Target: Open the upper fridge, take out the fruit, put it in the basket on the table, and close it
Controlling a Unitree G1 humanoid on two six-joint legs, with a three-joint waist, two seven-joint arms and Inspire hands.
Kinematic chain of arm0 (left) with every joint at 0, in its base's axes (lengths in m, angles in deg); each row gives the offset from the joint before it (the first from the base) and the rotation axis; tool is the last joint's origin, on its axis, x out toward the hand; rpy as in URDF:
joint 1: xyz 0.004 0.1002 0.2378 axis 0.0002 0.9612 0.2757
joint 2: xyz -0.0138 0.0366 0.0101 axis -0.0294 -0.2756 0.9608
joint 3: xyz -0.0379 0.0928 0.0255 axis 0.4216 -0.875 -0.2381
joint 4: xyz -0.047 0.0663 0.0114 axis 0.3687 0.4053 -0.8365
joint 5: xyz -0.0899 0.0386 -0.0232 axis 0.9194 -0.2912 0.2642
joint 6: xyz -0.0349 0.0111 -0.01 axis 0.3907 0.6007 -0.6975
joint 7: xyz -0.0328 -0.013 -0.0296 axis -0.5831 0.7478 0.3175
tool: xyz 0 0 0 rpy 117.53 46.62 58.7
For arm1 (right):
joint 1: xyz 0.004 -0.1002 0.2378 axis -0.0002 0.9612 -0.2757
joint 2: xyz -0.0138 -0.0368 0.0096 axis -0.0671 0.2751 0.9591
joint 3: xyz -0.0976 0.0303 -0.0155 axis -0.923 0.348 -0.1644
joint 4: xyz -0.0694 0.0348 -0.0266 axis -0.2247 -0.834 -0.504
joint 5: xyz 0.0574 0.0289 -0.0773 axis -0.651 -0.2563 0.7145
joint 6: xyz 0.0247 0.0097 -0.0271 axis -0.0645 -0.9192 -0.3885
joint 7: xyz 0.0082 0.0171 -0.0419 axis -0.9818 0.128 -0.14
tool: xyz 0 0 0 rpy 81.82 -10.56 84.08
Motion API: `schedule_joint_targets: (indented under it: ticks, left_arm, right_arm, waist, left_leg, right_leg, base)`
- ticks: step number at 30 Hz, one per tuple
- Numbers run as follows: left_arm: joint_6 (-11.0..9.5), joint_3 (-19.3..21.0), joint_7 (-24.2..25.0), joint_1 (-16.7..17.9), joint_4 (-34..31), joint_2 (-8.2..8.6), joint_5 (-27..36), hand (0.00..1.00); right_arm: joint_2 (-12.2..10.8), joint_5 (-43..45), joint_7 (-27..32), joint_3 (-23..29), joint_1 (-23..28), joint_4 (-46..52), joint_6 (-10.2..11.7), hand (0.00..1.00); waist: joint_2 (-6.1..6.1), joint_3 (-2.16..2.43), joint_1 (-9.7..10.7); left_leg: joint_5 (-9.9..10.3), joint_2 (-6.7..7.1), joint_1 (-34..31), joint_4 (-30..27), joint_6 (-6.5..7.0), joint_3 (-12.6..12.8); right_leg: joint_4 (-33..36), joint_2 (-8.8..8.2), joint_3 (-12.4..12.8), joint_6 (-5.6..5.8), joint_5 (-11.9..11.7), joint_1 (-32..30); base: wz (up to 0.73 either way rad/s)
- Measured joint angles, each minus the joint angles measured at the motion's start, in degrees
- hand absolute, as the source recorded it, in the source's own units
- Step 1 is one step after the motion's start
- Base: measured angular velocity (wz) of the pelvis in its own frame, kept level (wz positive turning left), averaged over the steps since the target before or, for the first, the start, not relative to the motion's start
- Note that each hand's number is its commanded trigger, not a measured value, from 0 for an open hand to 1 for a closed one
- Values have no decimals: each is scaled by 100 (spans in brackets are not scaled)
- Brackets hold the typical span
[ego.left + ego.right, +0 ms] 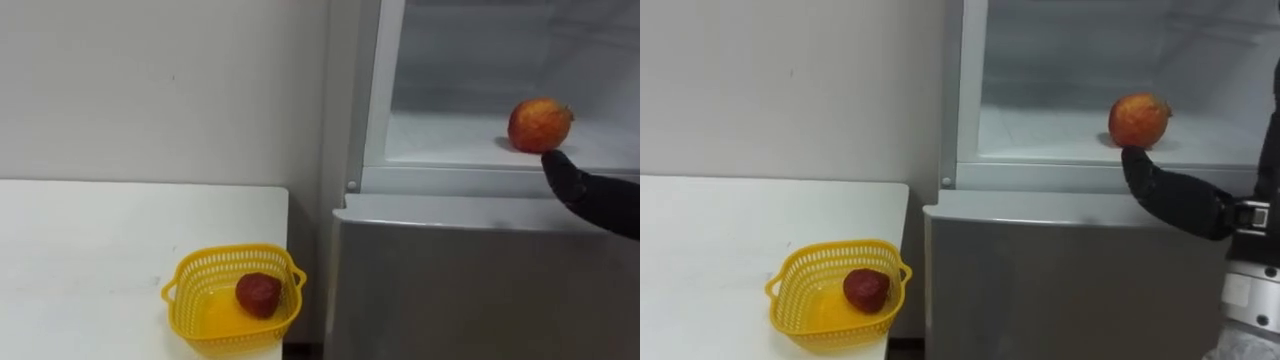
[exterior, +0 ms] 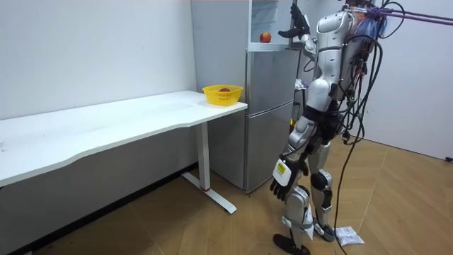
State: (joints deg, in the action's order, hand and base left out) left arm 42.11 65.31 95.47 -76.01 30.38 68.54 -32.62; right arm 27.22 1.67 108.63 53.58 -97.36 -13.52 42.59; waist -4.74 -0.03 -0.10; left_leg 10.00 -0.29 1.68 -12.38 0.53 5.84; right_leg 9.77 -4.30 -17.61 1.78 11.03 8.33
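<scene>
A red-orange round fruit (image 1: 539, 124) rests on the white shelf (image 1: 450, 140) of the open upper fridge compartment. My right hand (image 1: 1170, 195), black, is raised to the shelf's front edge just below and in front of the fruit, fingers extended and open, one fingertip close under the fruit; I cannot tell whether it touches. In the room view I stand facing the fridge with that right hand (image 2: 296, 27) lifted beside the fruit (image 2: 265, 37). My left hand (image 2: 282, 183) hangs relaxed by my thigh, holding nothing.
A yellow plastic basket (image 1: 232, 255) holding a dark red fruit (image 1: 258, 294) stands at the corner of the white table (image 1: 100, 250), left of the fridge. The grey lower fridge door (image 1: 480, 290) is closed below the shelf.
</scene>
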Motion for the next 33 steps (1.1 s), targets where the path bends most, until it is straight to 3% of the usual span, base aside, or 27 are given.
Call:
schedule_joint_targets:
  ticks: [6,11,14,18,23,27,33]
  left_arm:
    - [-5,7,177,38,-2,2,37,0]
    - [-5,10,268,115,-40,-1,35,0]
    - [-4,10,262,131,-82,-1,36,0]
    - [-1,133,248,109,-113,0,34,0]
    - [21,254,140,94,-117,-4,23,0]
    - [50,444,136,103,-141,-3,-67,0]
    - [117,487,162,120,-193,-89,-99,0]
  right_arm:
    - [53,-485,-3,14,-319,-535,22,0]
    - [510,-650,-1,16,-524,-871,22,0]
    - [677,-749,-8,16,-736,-1006,12,0]
    - [696,-761,0,18,-1087,-1128,-151,0]
    - [808,-897,-1,12,-1505,-1427,-200,0]
    - [845,-900,-14,11,-1513,-1605,-258,0]
    - [1108,-945,-125,9,-1523,-1870,-480,0]
  waist:
    - [5,-21,-33]
    - [-33,-44,-104]
    - [-79,-34,-152]
    - [-145,4,-178]
    - [-171,-4,-210]
    - [-170,-12,-235]
    - [-185,-5,-290]
  left_leg:
    - [10,12,1,-54,-5,-144]
    - [9,20,-4,-102,-8,-160]
    - [7,24,-7,-97,-10,-162]
    - [5,28,-5,-105,-13,-156]
    - [7,26,-17,-100,-13,-176]
    - [8,17,-56,-76,-18,-199]
    - [5,18,-127,-78,-22,-211]
  right_leg:
    - [-5,3,-46,1,0,65]
    - [-18,2,-51,-22,33,69]
    - [-21,5,-54,-22,41,74]
    - [-25,7,-58,-22,41,71]
    - [0,7,-93,-22,36,91]
    - [2,11,-142,-22,36,72]
    - [1,10,-172,-23,36,15]
  base:
    - [8]
    - [1]
    - [0]
    - [0]
    - [4]
    - [2]
    - [0]
